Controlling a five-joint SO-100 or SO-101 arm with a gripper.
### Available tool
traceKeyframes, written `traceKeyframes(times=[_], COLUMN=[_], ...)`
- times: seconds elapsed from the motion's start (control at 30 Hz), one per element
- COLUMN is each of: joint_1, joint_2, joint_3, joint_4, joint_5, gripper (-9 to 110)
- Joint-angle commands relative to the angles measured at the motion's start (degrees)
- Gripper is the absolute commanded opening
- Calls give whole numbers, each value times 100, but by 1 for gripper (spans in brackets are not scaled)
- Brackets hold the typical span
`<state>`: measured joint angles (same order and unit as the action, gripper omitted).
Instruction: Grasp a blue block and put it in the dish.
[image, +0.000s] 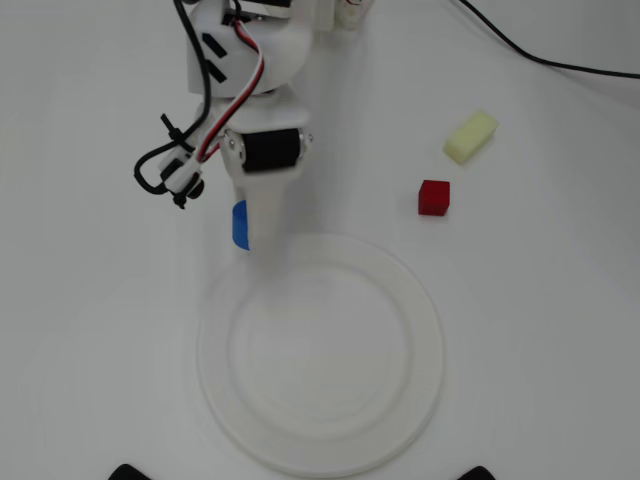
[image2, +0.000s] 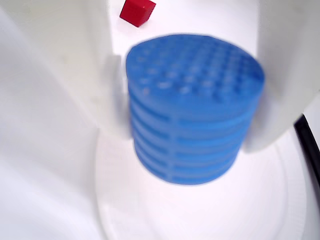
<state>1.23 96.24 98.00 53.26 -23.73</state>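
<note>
The blue block (image: 239, 226) is a small ribbed cylinder. It is held between my white fingers, mostly hidden under one finger in the overhead view. In the wrist view the blue block (image2: 192, 110) fills the middle, clamped by a white finger (image2: 75, 75) on the left and another on the right. My gripper (image: 252, 232) is shut on it, at the upper left edge of the dish (image: 420, 340). The dish is a large round white plate; its rim and floor lie below the block in the wrist view (image2: 200, 215). The gripper (image2: 187, 125) holds the block above the surface.
A red cube (image: 433, 198) and a pale yellow block (image: 470, 136) lie on the white table right of the arm. The red cube also shows at the top of the wrist view (image2: 137, 11). A black cable (image: 540, 55) runs across the top right.
</note>
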Motion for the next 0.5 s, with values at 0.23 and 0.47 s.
traceKeyframes(times=[0.23,0.47], joint_1=[-686,-844], joint_2=[-1072,-1898], joint_3=[-158,-422], joint_4=[-334,-466], joint_5=[79,88], gripper=[0,1])
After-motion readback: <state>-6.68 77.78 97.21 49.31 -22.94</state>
